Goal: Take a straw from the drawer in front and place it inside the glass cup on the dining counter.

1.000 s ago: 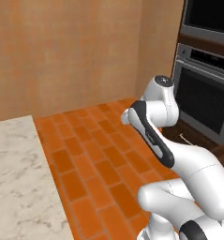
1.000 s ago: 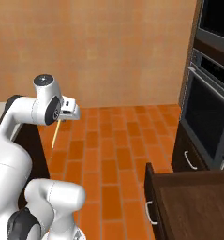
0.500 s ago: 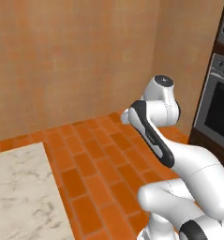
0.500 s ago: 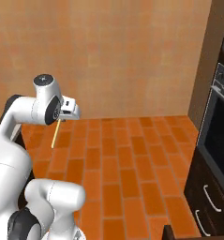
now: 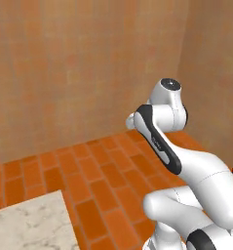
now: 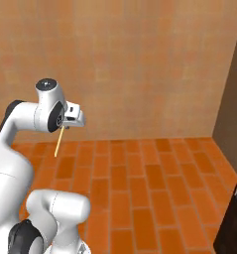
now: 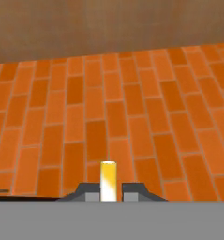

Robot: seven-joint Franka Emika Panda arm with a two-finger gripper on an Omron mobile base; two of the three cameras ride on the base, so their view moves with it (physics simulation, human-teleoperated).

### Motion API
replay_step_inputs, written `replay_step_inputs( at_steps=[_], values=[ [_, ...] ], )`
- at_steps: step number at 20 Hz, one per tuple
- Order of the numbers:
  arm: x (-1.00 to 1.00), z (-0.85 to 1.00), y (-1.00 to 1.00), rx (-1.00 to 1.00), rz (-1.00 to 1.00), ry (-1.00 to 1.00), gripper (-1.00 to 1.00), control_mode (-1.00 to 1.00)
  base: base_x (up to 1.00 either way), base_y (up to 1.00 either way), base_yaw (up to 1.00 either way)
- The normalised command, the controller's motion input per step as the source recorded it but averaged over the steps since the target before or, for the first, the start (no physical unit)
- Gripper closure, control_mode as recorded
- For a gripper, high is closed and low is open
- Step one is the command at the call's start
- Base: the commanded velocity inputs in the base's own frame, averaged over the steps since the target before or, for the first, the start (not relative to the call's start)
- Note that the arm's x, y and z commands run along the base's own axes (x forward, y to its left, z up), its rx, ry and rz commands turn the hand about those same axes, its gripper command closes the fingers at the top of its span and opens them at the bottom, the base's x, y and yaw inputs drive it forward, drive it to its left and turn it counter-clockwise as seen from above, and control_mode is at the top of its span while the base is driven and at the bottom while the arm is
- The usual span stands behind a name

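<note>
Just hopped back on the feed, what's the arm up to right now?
The tool is shut on the straw, which hangs pale yellow below the raised hand over the brick floor. In the hand view the straw's end pokes up between the two fingertips. A corner of the marble dining counter shows at the lower left of the left base view. The straw is not yet in any cup.
</note>
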Motion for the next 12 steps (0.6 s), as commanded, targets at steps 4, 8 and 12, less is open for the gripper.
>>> replay_step_inputs(
  at_steps=[4, 8, 12],
  values=[
    [0.00, 0.00, 0.00, 0.00, 0.00, 0.00, 1.00, 1.00, 1.00, 0.34, 0.13],
    [0.00, 0.00, 0.00, 0.00, 0.00, 0.00, 1.00, 1.00, 1.00, 0.14, 0.28],
    [0.00, 0.00, 0.00, 0.00, 0.00, 0.00, 1.00, 1.00, 1.00, 0.00, 0.42]
  ],
)
